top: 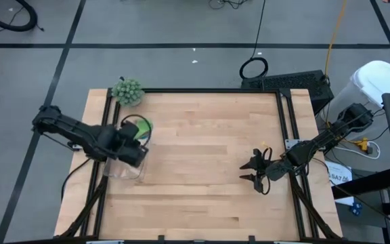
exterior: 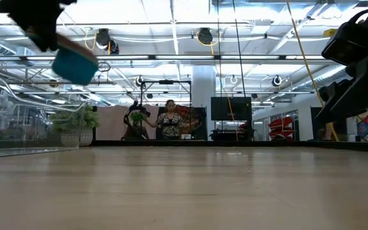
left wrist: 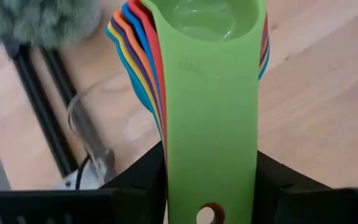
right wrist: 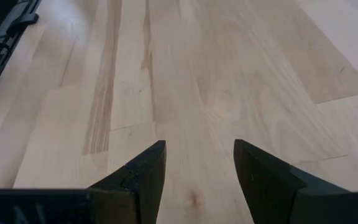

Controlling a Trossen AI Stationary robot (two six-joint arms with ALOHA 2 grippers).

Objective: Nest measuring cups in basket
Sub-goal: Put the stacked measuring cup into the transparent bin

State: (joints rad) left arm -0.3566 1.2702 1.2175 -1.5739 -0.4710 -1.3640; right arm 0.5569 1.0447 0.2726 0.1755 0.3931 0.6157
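Observation:
A nested stack of measuring cups [left wrist: 207, 25], green on top with red, orange, yellow and blue rims below it, sits in my left gripper [left wrist: 210, 193], which is shut on its handles. In the high view the stack [top: 139, 127] hangs at the table's left side, just beyond the clear basket [top: 124, 169]. The low view shows the stack's blue underside [exterior: 75, 64] high above the table. My right gripper [top: 256, 171] waits open at the table's right side, with only bare wood between its fingers [right wrist: 142, 174]. My left gripper pinches the stacked handles by their two long edges [left wrist: 210, 168], near the free end with the hole. The fingers [left wrist: 138, 183] slant down and lie along the handles. The bowls stick out ahead of the fingertips, and the whole stack is lifted clear of table and basket.
A potted green plant stands at the table's far left corner, close to the stack. The basket's clear rim [left wrist: 89, 130] shows beneath the cups. A black frame rail [top: 103, 115] runs along the left edge. The middle of the wooden table [top: 208, 156] is bare.

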